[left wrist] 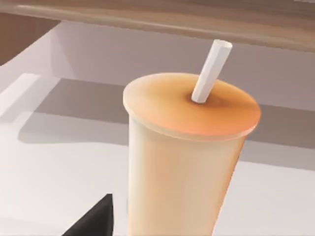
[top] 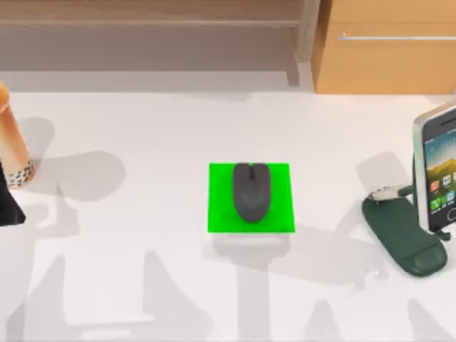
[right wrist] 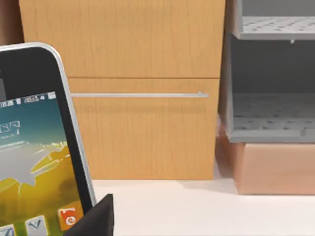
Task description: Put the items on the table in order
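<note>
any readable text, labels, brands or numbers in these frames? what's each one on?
No text can be read as words or numbers.
Smartphone screen: coloured app icons and a status bar, too small and blurred to read; in the right wrist view the icons show only shapes.
Cup, mouse, green pad, phone stand, cabinet: no markings visible.

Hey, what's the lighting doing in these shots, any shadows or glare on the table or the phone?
Top view: soft grey shadows fall across the table, one beside the cup, one below the green pad. Left wrist view: a straw stands in the cup's evenly lit lid. Right wrist view: the smartphone screen reads clearly, without glare.
</note>
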